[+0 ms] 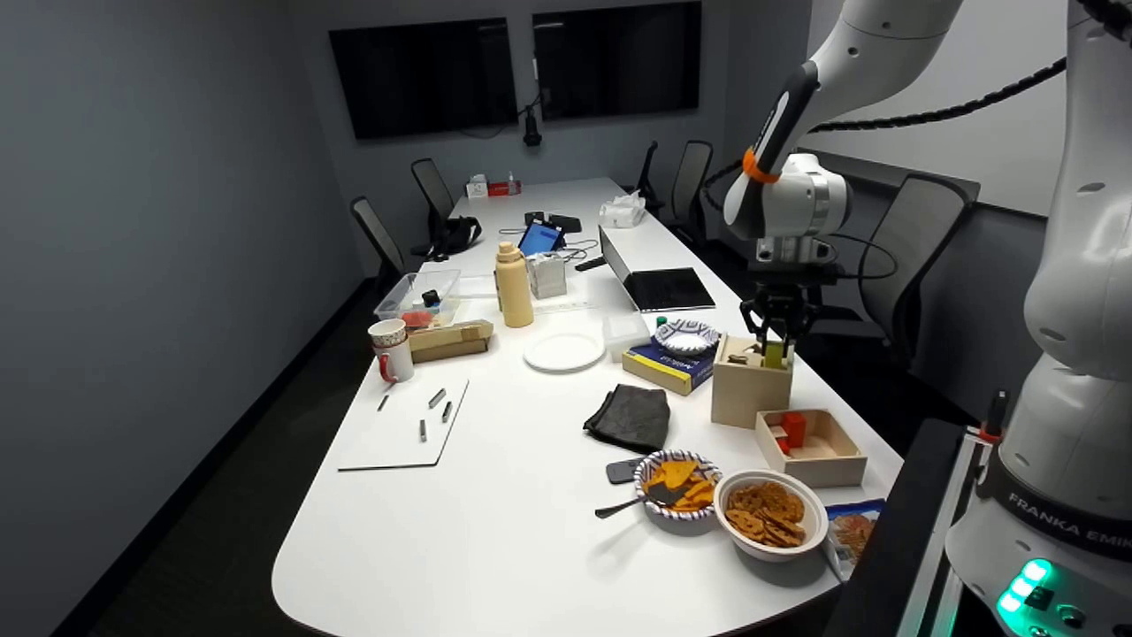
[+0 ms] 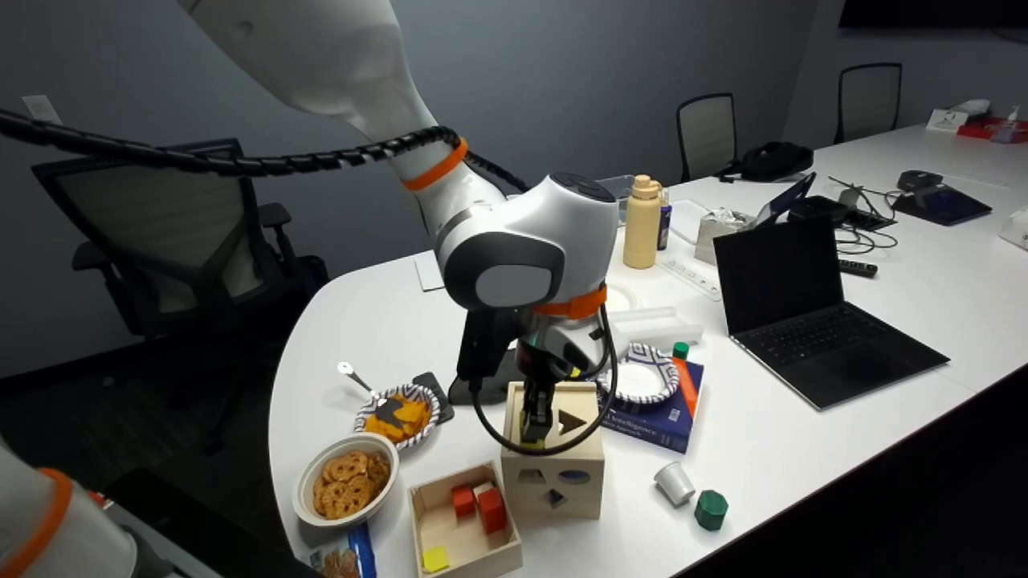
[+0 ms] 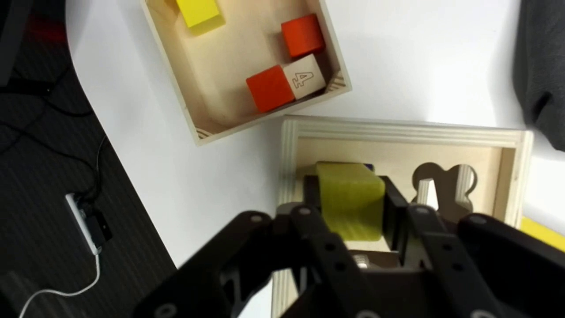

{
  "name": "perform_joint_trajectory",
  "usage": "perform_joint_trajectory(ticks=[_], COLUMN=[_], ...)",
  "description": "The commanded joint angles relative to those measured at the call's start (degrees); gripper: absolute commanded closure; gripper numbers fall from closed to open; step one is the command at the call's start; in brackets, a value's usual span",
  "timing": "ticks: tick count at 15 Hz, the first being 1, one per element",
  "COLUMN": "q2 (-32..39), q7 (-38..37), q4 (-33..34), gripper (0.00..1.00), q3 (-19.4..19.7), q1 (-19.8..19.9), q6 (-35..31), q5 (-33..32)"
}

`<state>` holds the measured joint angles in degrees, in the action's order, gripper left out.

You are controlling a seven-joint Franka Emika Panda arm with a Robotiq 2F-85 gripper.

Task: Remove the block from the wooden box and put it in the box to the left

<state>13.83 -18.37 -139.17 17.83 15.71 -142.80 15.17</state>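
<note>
White bowl (image 2: 305,502) of brown crisps (image 2: 347,486): we record it left of the cube-shaped box (image 2: 526,499), seen in an exterior view. Also left of that box we note a patterned bowl (image 2: 432,413) of orange chips (image 2: 408,421). Just beside the cube-shaped box, on the same side, stands the shallow wooden box (image 2: 458,536), holding a brighter yellow piece (image 3: 201,13), two red pieces (image 3: 270,88) and a plain cube (image 3: 304,75) printed with a 4; whether the two boxes touch, we cannot tell. Directly over the cube-shaped box we find the gripper (image 3: 351,194), pointing down, its fingers clamped on two opposite sides of the yellow block (image 3: 351,214). We place that block above the box's recessed, cut-out lid (image 3: 393,155); contact with the lid we cannot judge. Right of the cube-shaped box, same view, we log a blue book (image 2: 673,417) bearing a second patterned bowl (image 2: 649,354), then a small pale cup (image 2: 675,483), a green piece (image 2: 711,510) and, farthest off, an unfolded laptop (image 2: 835,345).
</note>
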Motion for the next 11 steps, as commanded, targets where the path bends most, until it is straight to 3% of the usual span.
perform_joint_trajectory(ticks=[1,2,3,5,9,11], q2=[-0.35,-0.27,-0.24,-0.43,-0.77,-0.82], q7=[-1.33,-1.32,-1.22,-0.76,0.59,1.04], q4=[-1.68,-1.77,-1.84,-1.99,-1.78,-1.73], gripper=[0.91,0.91,0.41,0.35,0.04,0.0], q3=[-0.08,-0.11,-0.17,-0.25,-0.72,-1.03], q1=[-0.09,-0.07,-0.1,-0.04,0.2,0.3], q6=[-0.58,-0.75,-1.3,-1.91,-2.53,-2.77], q5=[0.28,0.37,0.45,0.6,1.12,1.43])
